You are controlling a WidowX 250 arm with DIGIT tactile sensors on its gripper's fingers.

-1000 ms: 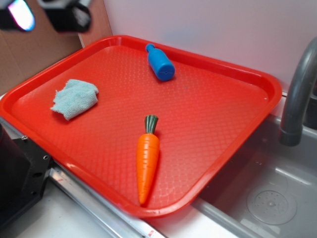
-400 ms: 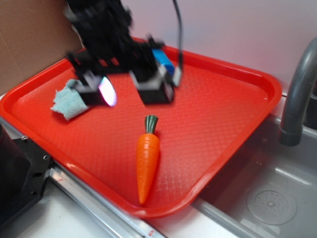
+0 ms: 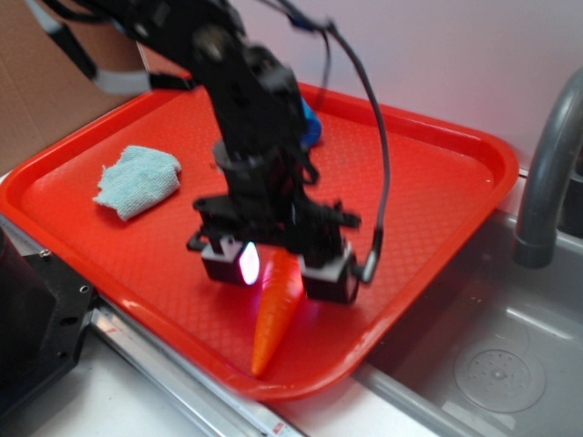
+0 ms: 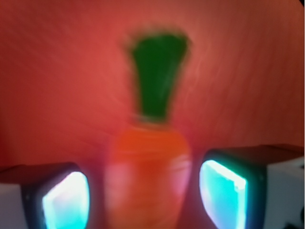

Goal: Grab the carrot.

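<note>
Hand (image 3: 278,266): spread wide, its 2 fingers (image 4: 64,200) on either side of the carrot, gaps visible on both sides in the wrist view.
Carrot (image 3: 271,314): lying on the red tray (image 3: 437,200) near its front edge, tip toward the front.
Cloth (image 3: 137,180): on the tray's left part.
Blue bottle (image 3: 312,130): mostly hidden behind the arm.

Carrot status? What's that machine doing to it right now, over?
Tool open, fingers either side of the carrot, no grip yet. Carrot lying flat on red tray. Nothing in the way.

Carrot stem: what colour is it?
Dark green, on the orange carrot; clearest in the wrist view.
</note>
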